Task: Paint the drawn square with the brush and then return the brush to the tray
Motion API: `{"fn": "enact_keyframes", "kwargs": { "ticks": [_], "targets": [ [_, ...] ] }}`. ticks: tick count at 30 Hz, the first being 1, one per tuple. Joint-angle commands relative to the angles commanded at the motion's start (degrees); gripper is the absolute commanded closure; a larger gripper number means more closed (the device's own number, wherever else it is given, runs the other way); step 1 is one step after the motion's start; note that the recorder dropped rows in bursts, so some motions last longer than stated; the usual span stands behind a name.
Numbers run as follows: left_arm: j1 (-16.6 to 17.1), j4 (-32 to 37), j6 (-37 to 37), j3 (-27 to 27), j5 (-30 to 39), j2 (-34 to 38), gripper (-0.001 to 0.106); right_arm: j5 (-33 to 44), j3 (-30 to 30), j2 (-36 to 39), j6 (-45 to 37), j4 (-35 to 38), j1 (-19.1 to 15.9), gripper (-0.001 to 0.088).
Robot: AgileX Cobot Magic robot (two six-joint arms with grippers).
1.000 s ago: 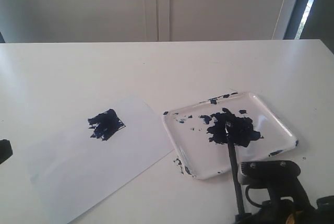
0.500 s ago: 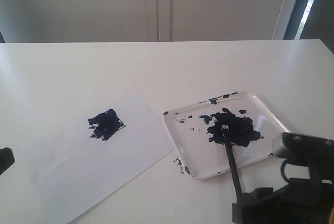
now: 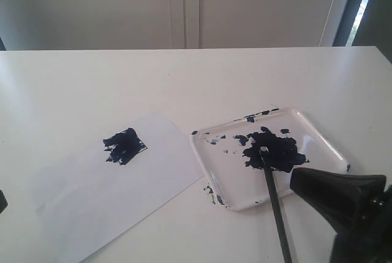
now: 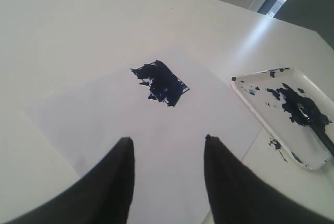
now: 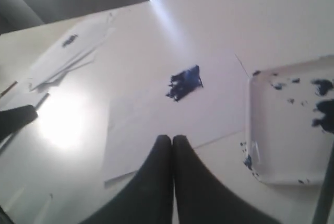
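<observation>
The drawn square [image 3: 124, 146] is a ragged dark-blue blotch on the white paper [image 3: 92, 195]. It also shows in the left wrist view [image 4: 160, 82] and the right wrist view [image 5: 184, 83]. The white tray [image 3: 226, 177] holds a dark paint puddle [image 3: 275, 151]. The black brush [image 3: 274, 202] lies with its tip in the puddle and its handle out over the near rim. My right gripper [image 3: 295, 181] is shut and empty, just right of the handle and clear of it. My left gripper [image 4: 167, 141] hangs open over the paper, near side of the blotch.
The paper lies askew, its right corner close to the tray's left rim [image 3: 197, 146]. More loose sheets [image 5: 68, 51] lie farther off in the right wrist view. White cabinet doors [image 3: 184, 5] stand behind the table's far edge.
My right gripper has left the brush handle's near end, lifting and swinging right. The brush stays in the tray. My left gripper has slid almost out of the exterior view.
</observation>
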Motion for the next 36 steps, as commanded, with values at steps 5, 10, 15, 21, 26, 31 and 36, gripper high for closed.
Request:
{"fn": "enact_keyframes", "kwargs": {
  "ticks": [5, 10, 15, 21, 26, 31, 36],
  "targets": [
    [0.0, 0.0, -0.8, 0.0, 1.4, -0.8, 0.057, -4.9, 1.7, -5.7, -2.6, -1.0, 0.0, 0.0868],
    [0.0, 0.0, -0.7, 0.0, 3.3, -1.0, 0.057, -8.0, 5.4, -10.5, -3.1, -0.9, 0.0, 0.0868],
    [0.0, 0.0, -1.0, 0.0, 8.4, -1.0, 0.057, -10.7, 10.2, -13.1, -1.0, -0.5, 0.0, 0.0868],
    [0.0, 0.0, -2.6, 0.0, 11.1, -1.0, 0.057, -11.8, 13.9, -13.1, -1.0, -0.3, 0.0, 0.0868],
    [0.0, 0.0, -3.7, 0.0, 11.5, -1.0, 0.057, -12.2, 13.9, -13.1, -1.0, -0.3, 0.0, 0.0868],
    [0.0, 0.6, -3.5, 0.0, 11.5, -1.0, 0.057, -12.5, 13.9, -13.1, -1.0, -0.3, 0.0, 0.0868],
    [0.0, 0.6, -3.5, 0.0, 11.5, -1.0, 0.057, -12.3, 13.9, -13.1, -1.0, -0.3, 0.0, 0.0868]
  ]
}}
